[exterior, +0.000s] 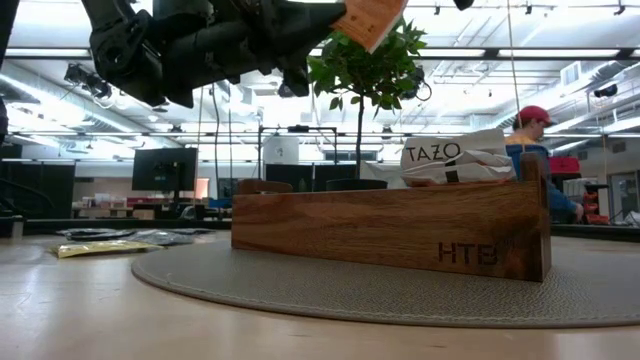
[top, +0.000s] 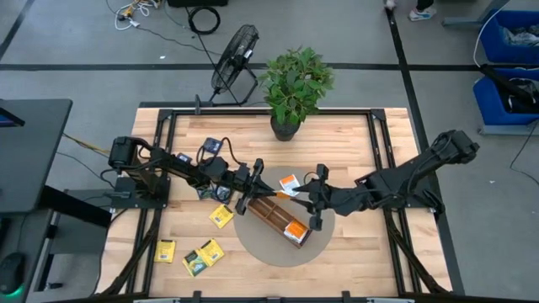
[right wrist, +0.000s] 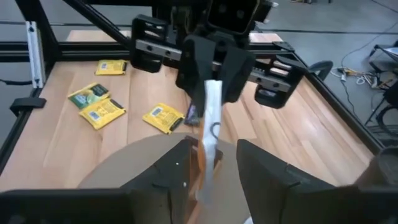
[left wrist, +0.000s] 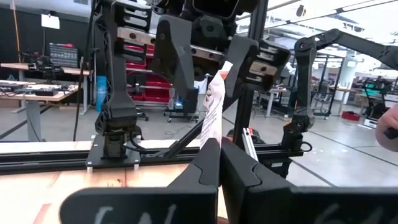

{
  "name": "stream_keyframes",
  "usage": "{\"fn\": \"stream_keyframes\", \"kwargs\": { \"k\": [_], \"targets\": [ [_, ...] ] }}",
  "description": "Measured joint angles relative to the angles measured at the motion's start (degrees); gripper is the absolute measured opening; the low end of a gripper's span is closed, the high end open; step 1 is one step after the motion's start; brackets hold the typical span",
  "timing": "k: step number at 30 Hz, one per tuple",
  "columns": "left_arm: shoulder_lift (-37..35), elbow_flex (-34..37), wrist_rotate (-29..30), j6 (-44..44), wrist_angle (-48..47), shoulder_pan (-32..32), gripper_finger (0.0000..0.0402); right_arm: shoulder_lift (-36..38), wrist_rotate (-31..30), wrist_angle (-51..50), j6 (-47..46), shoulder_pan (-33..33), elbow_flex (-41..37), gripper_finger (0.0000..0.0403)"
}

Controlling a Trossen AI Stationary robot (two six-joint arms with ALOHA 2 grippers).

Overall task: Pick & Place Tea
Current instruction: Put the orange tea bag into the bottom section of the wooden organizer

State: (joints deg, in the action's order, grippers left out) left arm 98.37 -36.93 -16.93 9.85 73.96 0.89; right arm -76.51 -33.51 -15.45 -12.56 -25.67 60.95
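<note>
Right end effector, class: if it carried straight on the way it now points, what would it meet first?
The sachet standing edge-on between its open fingers, pinched from the far side by the shut left end effector. Directly behind that sachet it would probably meet the left end effector itself, though depth is hard to judge.

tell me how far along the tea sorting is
Partly done: orange sachets already sit in the wooden tray. In hand: the left pincer is shut on a white-and-orange sachet above the tray, with the right pincer open around it. Left: yellow sachets on the table.
</note>
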Motion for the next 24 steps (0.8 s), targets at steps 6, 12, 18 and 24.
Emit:
{"fn": "stream_keyframes", "kwargs": {
  "k": [6, 12, 18, 24],
  "targets": [
    [0.0, 0.0, 0.0, -0.24, -0.12, 0.0, 0.0002, 0.0, -0.03, 1.65, -0.54, 0.17, 0.0, 0.0126],
    [0.02, 0.0, 0.04, -0.2, -0.12, 0.0, 0.0002, 0.04, 3.93, 0.41, -2.57, 3.03, 0.0, 0.005],
    [0.09, 0.0, -0.02, 0.01, -0.23, 0.0, 0.0008, 0.04, 7.0, 0.32, -4.44, 4.52, 0.0, 0.0009],
    [0.09, 0.0, -0.02, 0.01, -0.23, 0.0, 0.0021, 0.04, 7.06, 0.27, -4.98, 4.03, 0.0, 0.0003]
  ]
}}
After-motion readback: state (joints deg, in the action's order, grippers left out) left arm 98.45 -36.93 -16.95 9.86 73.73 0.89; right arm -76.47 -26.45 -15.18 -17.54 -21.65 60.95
